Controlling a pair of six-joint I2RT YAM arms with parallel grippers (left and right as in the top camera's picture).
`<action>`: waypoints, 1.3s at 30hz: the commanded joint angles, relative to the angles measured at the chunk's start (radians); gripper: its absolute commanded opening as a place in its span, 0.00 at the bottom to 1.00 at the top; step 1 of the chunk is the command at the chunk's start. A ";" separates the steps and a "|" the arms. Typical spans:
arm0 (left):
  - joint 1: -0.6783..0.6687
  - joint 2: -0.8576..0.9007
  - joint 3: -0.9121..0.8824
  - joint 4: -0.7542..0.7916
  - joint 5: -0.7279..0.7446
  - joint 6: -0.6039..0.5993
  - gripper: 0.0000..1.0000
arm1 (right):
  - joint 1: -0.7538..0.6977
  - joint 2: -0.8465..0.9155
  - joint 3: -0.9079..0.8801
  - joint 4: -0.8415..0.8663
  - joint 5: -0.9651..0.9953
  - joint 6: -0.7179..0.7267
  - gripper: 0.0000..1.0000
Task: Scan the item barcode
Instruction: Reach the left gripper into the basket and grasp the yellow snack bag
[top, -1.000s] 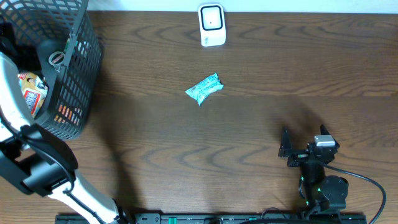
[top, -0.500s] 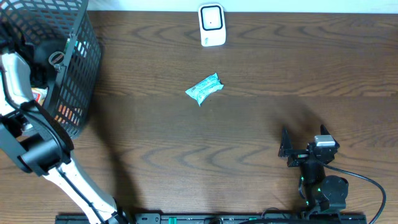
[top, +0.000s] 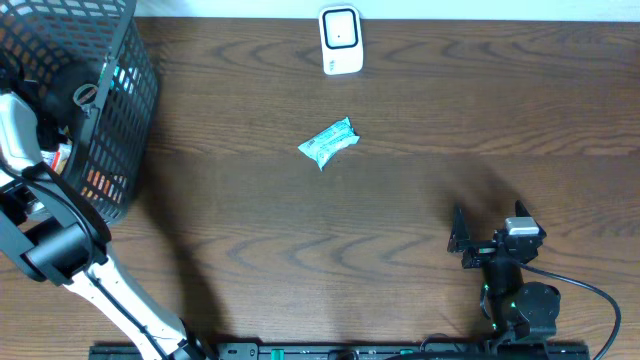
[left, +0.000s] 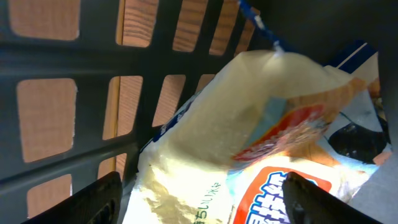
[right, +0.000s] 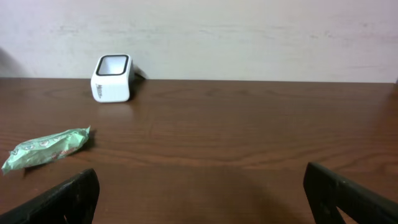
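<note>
My left gripper (left: 202, 202) is down inside the black mesh basket (top: 128, 110), its jaws standing wide on either side of a pale snack bag (left: 249, 124) with red and blue print. Whether the fingers (left: 99, 200) press on the bag does not show. From overhead the left gripper is hidden in the basket. The white barcode scanner (top: 340, 40) stands at the table's far edge and also shows in the right wrist view as the scanner (right: 112, 78). My right gripper (right: 202, 199) rests open and empty near the front right.
A teal wrapped packet (top: 328, 143) lies mid-table below the scanner, left of the right gripper's line as the packet (right: 46, 148). The rest of the basket is mostly empty. The basket wall (left: 68, 68) is close on the left gripper's left side.
The left arm has swung further left and deeper into the basket, and the basket shifted slightly. The left jaws narrowed a little. The right arm has not moved.
</note>
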 joint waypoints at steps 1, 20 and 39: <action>0.032 -0.004 -0.019 -0.030 0.080 -0.010 0.79 | 0.003 -0.005 -0.002 -0.004 0.006 0.010 0.99; 0.041 -0.023 -0.215 -0.079 0.370 -0.010 0.08 | 0.003 -0.005 -0.002 -0.004 0.006 0.010 0.99; 0.042 -0.598 -0.193 0.375 0.829 -0.542 0.07 | 0.003 -0.005 -0.002 -0.004 0.006 0.010 0.99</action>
